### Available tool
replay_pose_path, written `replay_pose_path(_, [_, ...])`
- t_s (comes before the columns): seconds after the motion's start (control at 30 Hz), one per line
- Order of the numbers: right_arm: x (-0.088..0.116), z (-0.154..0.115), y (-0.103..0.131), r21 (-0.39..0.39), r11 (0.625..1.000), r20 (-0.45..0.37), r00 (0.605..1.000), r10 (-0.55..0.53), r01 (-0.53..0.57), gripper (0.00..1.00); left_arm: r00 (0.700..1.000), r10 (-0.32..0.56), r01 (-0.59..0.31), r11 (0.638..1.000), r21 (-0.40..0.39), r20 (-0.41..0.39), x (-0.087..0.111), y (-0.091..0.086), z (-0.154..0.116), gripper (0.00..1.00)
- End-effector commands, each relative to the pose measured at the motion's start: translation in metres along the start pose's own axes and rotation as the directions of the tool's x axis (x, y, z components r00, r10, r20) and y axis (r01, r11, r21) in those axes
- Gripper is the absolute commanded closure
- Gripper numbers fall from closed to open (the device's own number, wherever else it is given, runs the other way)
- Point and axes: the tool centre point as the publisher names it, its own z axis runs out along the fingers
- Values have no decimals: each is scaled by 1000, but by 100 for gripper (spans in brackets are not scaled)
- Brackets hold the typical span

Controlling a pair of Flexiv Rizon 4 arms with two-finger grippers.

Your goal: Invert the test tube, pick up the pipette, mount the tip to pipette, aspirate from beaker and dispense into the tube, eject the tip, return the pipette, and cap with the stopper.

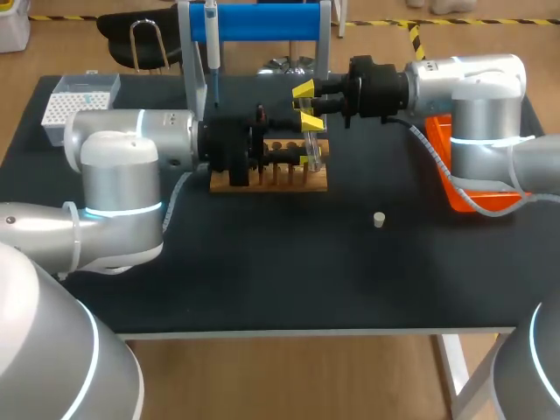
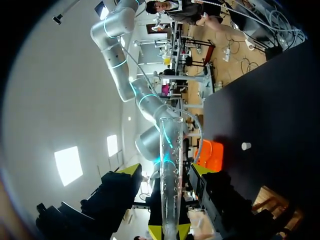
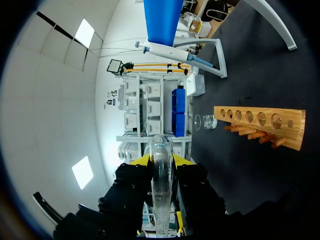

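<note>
You are only on the first step. Your right hand point(image 3: 161, 160) is clamped on the test tube point(image 1: 312, 150), which sits at the right end of the wooden rack point(image 1: 271, 181) in the centre of the head view. As far as I can judge, it is held clear of the holes. Your left hand point(image 2: 165, 170) has a finger on either side of the same tube with a gap on both sides, so it grips nothing. This looks like a handover to turn the tube.

Everything else is left to do. The pipette point(image 1: 211, 39) hangs on the blue stand point(image 1: 262, 22) at upper centre. The stopper point(image 1: 378, 219) lies alone on the surface point(image 1: 262, 280), to the lower right of the rack.

Some things are hard to read:
- You cannot tell which end of the tube is the mouth.
- The beaker point(image 3: 206, 121) shows only small, beside the rack's end in the right wrist view, and its fill cannot be judged.
</note>
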Motion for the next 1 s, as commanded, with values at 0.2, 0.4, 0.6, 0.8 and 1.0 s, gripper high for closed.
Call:
replay_pose_path(0.2, [1,0,-1,-1,1000,3,1000,0,0,100,1000,-4,4,1000,3,2,3,2,1,50])
replay_pose_path(0.4, [1,0,-1,-1,1000,3,1000,0,0,100,1000,-7,7,1000,-3,0,3,2,1,56])
replay_pose_path(0.6, [1,0,-1,-1,1000,3,1000,0,0,100,1000,-6,6,1000,-3,-4,3,1,1,57])
replay_pose_path(0.8, [1,0,-1,-1,1000,3,1000,0,0,100,1000,-5,5,1000,-3,-4,3,1,2,60])
replay_pose_path(1.0, [1,0,-1,-1,1000,3,1000,0,0,100,1000,-6,6,1000,-3,-5,3,1,2,66])
